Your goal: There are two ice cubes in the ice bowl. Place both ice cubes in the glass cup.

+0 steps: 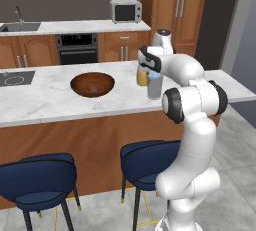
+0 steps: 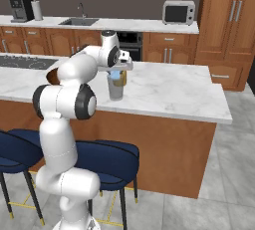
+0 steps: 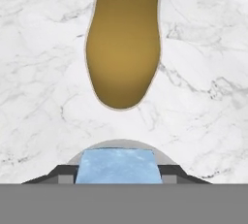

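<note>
My gripper hangs just above the glass cup, shut on one pale blue ice cube. In the hand view the cube sits between the two dark fingertips, with the cup's grey rim curving behind it. From the right base view the ice cube is level with the mouth of the glass cup, under the gripper. The wooden ice bowl stands on the counter to the cup's left. The second ice cube is in the bowl.
A yellow-orange bottle stands right behind the cup; it is the bottle seen in the hand view. The marble island has a cooktop at its left end. Blue stools stand in front.
</note>
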Available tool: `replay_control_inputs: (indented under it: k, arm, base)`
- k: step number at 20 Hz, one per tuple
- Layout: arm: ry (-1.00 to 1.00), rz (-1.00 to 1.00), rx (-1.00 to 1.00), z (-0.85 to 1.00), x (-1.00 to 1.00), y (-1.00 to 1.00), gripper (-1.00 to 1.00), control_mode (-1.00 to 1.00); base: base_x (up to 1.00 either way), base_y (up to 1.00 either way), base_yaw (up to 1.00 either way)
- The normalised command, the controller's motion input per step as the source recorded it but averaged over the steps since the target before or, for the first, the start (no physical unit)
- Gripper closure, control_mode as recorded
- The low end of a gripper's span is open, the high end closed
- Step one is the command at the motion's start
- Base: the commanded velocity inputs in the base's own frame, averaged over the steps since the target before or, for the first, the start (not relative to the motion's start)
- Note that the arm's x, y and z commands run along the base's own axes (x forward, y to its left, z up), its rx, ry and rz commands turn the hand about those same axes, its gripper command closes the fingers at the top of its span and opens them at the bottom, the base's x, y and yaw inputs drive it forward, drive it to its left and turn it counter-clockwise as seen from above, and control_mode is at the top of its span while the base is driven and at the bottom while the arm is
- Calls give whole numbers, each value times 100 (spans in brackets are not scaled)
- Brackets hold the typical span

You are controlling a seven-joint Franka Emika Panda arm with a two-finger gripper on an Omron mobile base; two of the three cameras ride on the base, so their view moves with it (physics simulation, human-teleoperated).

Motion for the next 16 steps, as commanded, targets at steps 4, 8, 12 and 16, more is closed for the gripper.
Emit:
replay_control_inputs:
  k: [4, 8, 12, 16]
  arm:
    - [0, 0, 0, -27, 0, 0, 100, -100]
    - [0, 0, 0, -9, 0, 0, -100, -100]
    - [1, 0, 0, 0, 0, 0, -100, -100]
    - [0, 0, 0, 0, 0, 0, -100, -100]
  base:
    - [0, 0, 0]
    - [0, 0, 0]
    - [0, 0, 0]
    - [0, 0, 0]
